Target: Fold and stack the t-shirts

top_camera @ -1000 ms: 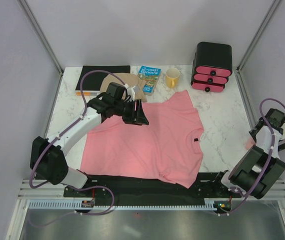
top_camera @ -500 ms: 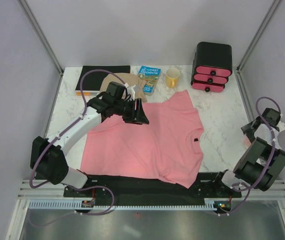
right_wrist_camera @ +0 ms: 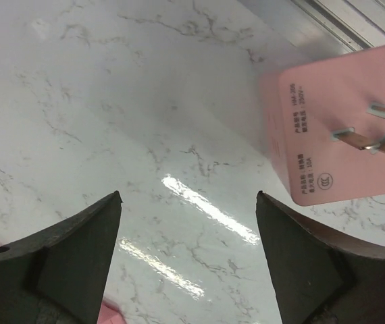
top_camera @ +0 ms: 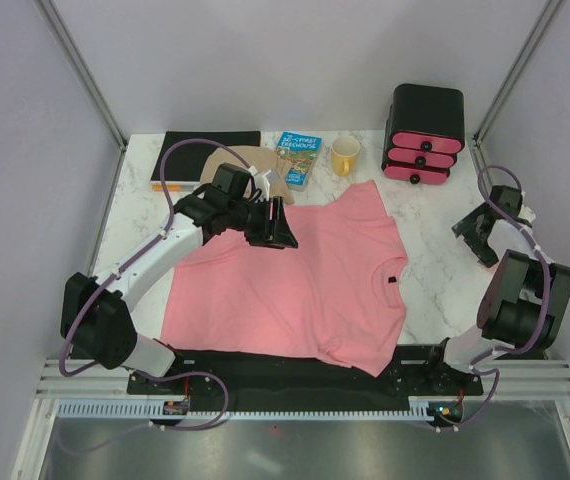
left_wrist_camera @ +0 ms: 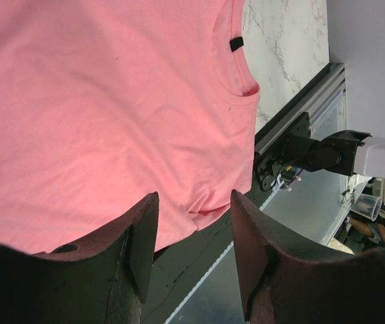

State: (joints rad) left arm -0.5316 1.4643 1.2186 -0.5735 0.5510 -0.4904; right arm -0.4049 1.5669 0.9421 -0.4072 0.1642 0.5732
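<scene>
Left end effector (top_camera: 273, 228), jaws spread and empty, hovers with the t-shirt (top_camera: 305, 290) flat directly beneath it. Right end effector (top_camera: 477, 232), likewise spread, hangs over bare surface (top_camera: 435, 250), shirt well to its left. Each should pinch one hem corner cleanly.

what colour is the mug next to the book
Yellow; the mug shows best in the top view.

A black box with three pink drawer fronts (top_camera: 425, 133) stands far right on the white marble tabletop (top_camera: 435, 230). To its left, in order: yellow ceramic mug (top_camera: 345, 156), blue paperback book (top_camera: 297, 158), flat black notebook (top_camera: 190, 145).
</scene>
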